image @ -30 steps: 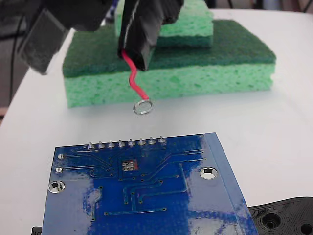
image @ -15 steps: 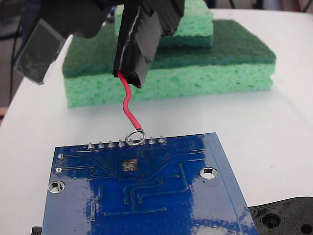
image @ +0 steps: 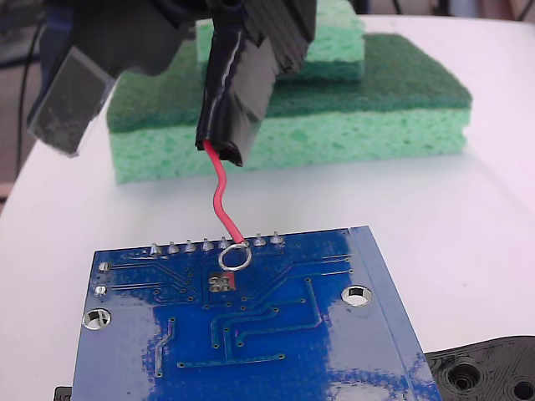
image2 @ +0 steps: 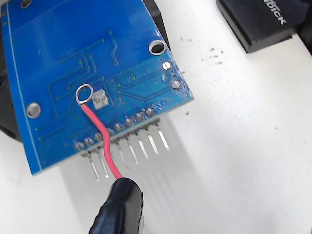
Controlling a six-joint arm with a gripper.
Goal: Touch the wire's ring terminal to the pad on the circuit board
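Red insulation marks the wire (image: 221,196), which you see running down from the black-taped gripper (image: 226,150) to the ring terminal (image: 235,256) at its lower end. In the fixed view the ring terminal lies over the circuit board (image: 276,342), just inside the row of grey solder bumps (image: 216,245) and just above the pad (image: 221,283), with a thin strip of blue between them. In the wrist view the ring terminal (image2: 84,93) sits just beside the pad (image2: 100,99), its rim close to or at the pad's edge; you cannot tell from either view whether metal meets metal, nor whether the ring rests on the board or hangs above it.

Judge the task nearly complete: the approach over the board is made, and what is left is a small shift of the ring onto the pad.

The wire's upper end disappears into the black tape (image2: 119,207), so the ring lies well below and ahead of the jaws. Tape hides only one jaw; the other stands open away from it, so they do not clench the wire; it is merely bound on.

Green sponges (image: 292,125) stand behind on the white table (image: 468,217).
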